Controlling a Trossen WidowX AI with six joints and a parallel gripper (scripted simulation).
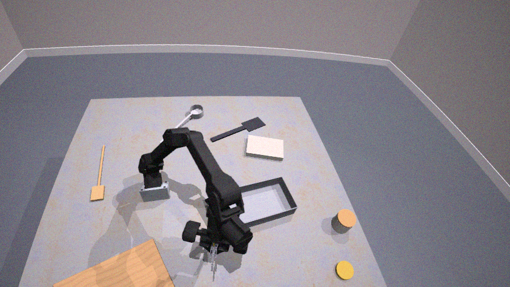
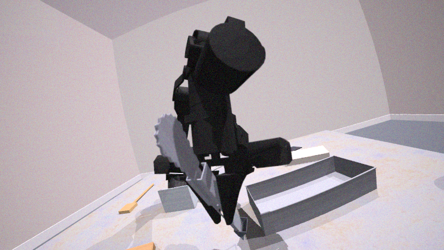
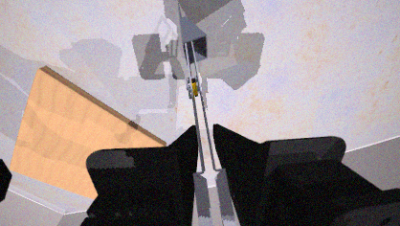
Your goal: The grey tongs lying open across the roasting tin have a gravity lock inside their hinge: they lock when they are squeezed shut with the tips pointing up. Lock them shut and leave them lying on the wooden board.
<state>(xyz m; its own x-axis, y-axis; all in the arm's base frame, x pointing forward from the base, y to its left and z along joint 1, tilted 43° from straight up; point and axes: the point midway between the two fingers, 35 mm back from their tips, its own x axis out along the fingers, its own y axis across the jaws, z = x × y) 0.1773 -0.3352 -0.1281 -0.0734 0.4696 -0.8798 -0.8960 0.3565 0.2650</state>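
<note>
Claw clamps grey tongs, scalloped tips up | roasting tin beside

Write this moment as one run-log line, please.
gripper: shut on grey tongs | tongs: tips up, arms together | wooden board: tongs not on it

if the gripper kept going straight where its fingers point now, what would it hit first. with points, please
Probably the tabletop (image 1: 303,249) (image 2: 326,217) (image 3: 306,96), with the lower end of the tongs (image 2: 240,224) (image 3: 193,31) likely touching down first; depth is hard to judge.
</note>
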